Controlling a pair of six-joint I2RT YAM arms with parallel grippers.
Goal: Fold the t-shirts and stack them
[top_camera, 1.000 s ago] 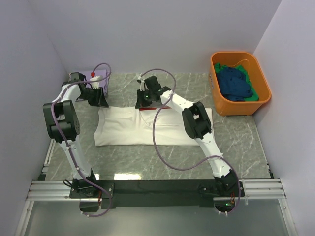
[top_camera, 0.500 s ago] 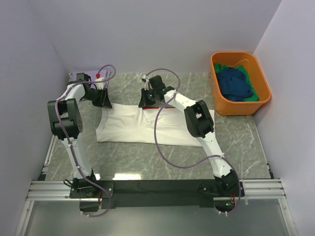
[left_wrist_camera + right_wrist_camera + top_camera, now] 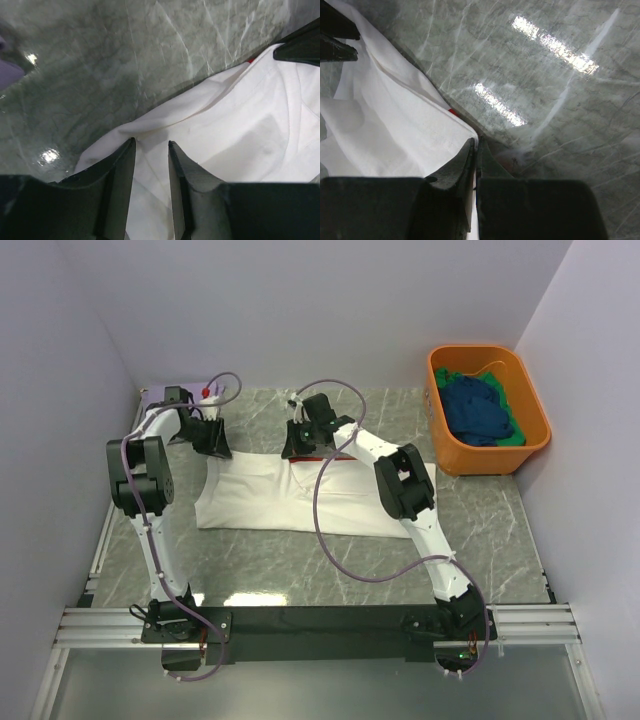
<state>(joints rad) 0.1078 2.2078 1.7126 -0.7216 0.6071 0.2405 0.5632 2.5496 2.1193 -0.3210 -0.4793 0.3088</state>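
A large white t-shirt lies flat on the marble table, with a sliver of its red panel showing at the far edge. My left gripper is at the shirt's far left corner. In the left wrist view its jaws are close together with a fold of the white cloth between them. My right gripper is at the far edge near the middle. In the right wrist view it is shut on the white hem. A lavender shirt lies in the far left corner.
An orange tub stands at the far right with a dark blue shirt and a green one inside. Walls close in the table at the left, back and right. Bare marble lies between the shirt and the arm bases.
My left gripper moved right along the far edge, and the shirt's far left corner shifted right with it. My right gripper barely moved.
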